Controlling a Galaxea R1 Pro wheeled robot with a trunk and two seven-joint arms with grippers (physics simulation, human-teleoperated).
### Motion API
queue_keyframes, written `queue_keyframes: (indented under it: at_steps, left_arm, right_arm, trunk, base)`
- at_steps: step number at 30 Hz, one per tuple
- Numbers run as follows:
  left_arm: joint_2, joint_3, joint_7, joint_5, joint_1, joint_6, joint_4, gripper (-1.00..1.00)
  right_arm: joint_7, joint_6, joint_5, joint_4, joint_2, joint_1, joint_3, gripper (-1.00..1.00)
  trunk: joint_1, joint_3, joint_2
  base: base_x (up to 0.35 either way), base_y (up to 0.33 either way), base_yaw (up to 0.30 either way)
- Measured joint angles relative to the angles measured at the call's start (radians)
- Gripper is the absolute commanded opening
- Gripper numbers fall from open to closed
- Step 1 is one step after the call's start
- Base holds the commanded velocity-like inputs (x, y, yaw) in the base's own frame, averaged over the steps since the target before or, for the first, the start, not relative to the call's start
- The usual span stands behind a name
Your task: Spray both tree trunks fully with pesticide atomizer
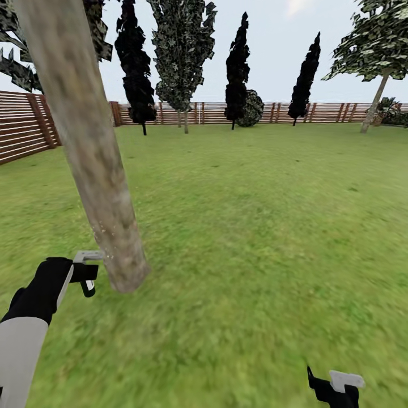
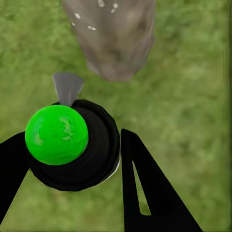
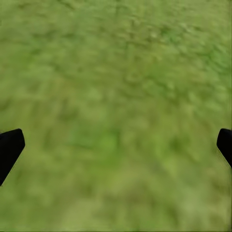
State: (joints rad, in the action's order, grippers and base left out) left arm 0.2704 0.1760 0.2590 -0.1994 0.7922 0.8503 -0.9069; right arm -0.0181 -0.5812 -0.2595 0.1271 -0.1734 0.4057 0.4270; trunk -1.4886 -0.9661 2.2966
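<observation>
A thick grey-tan mottled tree trunk (image 1: 85,141) rises slanted at the left of the head view, its base in the grass. My left gripper (image 1: 85,276) sits just beside that base, shut on the pesticide atomizer (image 2: 72,145), a black round body with a bright green ball on top. Its grey nozzle (image 2: 67,87) points at the tree trunk (image 2: 116,38), which carries a few pale specks. At the lower right, my right gripper (image 1: 335,388) hangs open over bare grass (image 3: 116,96), nothing between its fingers. A second tree with a pale leaning trunk (image 1: 374,105) stands far right.
Green lawn (image 1: 255,226) stretches ahead to a brown slat fence (image 1: 22,127) along the left and back. Several dark narrow trees (image 1: 238,68) and a round bush (image 1: 253,107) line the back fence.
</observation>
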Motion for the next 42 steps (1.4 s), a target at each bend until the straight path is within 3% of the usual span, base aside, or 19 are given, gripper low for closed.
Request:
queue_keyframes:
  at_steps: [6, 8, 10, 18, 26, 29, 33, 42]
  left_arm:
    - [0.0, 0.0, 0.001, 0.001, -0.009, -0.001, 0.015, -1.0]
    - [-0.019, 0.0, 0.001, 0.006, -0.075, -0.004, 0.008, -1.0]
    - [-0.024, 0.0, 0.0, -0.001, -0.089, -0.005, 0.003, -1.0]
    - [-0.014, 0.01, -0.001, -0.005, -0.093, -0.006, 0.003, -1.0]
    - [-0.015, 0.011, -0.004, -0.004, -0.095, -0.006, 0.02, -1.0]
    - [-0.013, 0.011, -0.032, -0.009, -0.098, -0.028, 0.036, -1.0]
    - [-0.018, 0.011, -0.072, 0.004, -0.108, -0.113, 0.077, -1.0]
    - [-0.023, 0.011, -0.074, 0.008, -0.111, -0.128, 0.086, -1.0]
  right_arm:
    - [0.0, 0.0, 0.0, 0.0, 0.0, 0.0, 0.0, 1.0]
    - [0.0, 0.0, 0.0, 0.0, 0.0, 0.0, 0.0, 1.0]
    - [0.0, 0.0, 0.0, 0.0, 0.0, 0.0, 0.0, 1.0]
    - [0.0, 0.0, 0.0, 0.0, 0.0, 0.0, 0.0, 1.0]
    - [0.0, 0.0, 0.0, 0.0, 0.0, 0.0, 0.0, 1.0]
    - [0.0, 0.0, 0.001, 0.0, 0.0, 0.0, 0.001, 1.0]
    - [0.0, 0.0, 0.002, 0.0, -0.001, 0.0, 0.002, 1.0]
    - [-0.003, 0.0, 0.003, 0.003, -0.009, 0.0, 0.003, 1.0]
  trunk:
    - [0.0, 0.0, 0.0]
    - [-0.001, 0.0, 0.0]
    - [0.0, 0.0, 0.0]
    - [0.0, 0.0, 0.0]
    - [0.0, 0.0, 0.0]
    - [0.0, 0.0, 0.0]
    - [0.0, 0.0, 0.0]
    - [0.0, 0.0, 0.0]
  base:
    - [0.082, -0.25, 0.21]
    - [0.004, -0.271, 0.014]
    - [0.095, -0.268, 0.002]
    - [0.156, -0.255, 0.013]
    - [0.07, -0.265, 0.257]
    - [0.001, -0.273, 0.278]
    - [0.0, -0.273, 0.252]
    - [0.032, -0.273, 0.124]
